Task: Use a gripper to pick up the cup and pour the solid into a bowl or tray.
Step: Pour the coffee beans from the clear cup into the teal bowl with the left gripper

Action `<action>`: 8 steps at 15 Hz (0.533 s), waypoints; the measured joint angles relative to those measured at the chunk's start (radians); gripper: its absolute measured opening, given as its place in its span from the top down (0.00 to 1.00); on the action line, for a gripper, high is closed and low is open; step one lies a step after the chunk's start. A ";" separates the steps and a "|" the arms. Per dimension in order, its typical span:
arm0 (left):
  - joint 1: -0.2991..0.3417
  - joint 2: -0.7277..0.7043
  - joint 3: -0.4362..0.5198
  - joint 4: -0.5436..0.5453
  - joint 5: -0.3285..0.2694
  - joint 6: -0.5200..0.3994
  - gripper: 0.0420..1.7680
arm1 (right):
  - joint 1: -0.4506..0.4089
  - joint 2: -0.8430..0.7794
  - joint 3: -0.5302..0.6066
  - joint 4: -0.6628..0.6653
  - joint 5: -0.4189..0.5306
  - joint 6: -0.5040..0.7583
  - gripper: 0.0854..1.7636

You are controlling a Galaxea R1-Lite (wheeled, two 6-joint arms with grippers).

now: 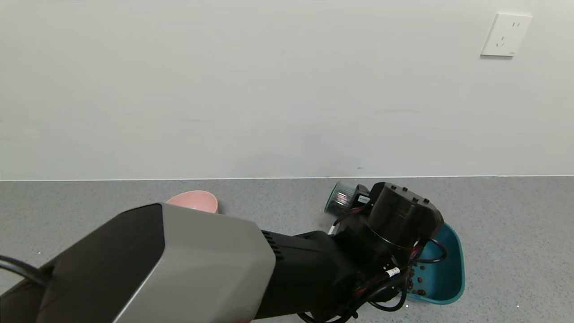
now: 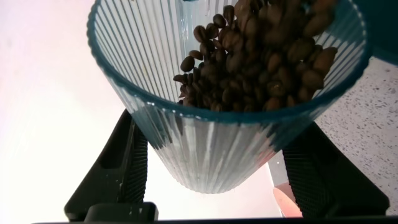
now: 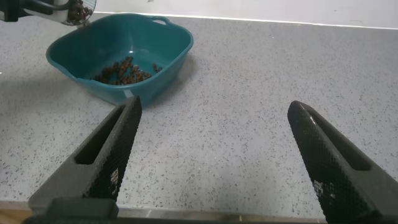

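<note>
A pink bowl (image 1: 195,200) sits on the left of the grey counter (image 1: 515,215), away from the work. In the middle, the left gripper (image 1: 358,199) grips the cup (image 1: 339,197) tight and has tipped it on its side. The cup's long side lies nearly flat, mouth toward the teal basin (image 1: 450,269). Many beans (image 2: 261,56) crowd at the cup's lip, and some beans lie in the basin already. More tilt should spill the rest. The right gripper (image 3: 217,155) waits open, well above the counter near the basin.

Bright, even overhead light; soft shadows on the table (image 1: 515,233); washed-out white glare and blurred cup (image 2: 205,149) in left wrist view.
</note>
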 joint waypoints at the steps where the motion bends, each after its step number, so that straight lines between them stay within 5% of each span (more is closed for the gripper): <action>1: -0.002 0.002 0.000 0.000 0.000 0.000 0.29 | 0.000 0.000 0.000 0.000 0.000 0.000 0.03; 8: 0.000 0.003 -0.003 -0.007 -0.001 -0.014 0.29 | 0.000 0.000 0.000 -0.001 0.000 0.000 0.03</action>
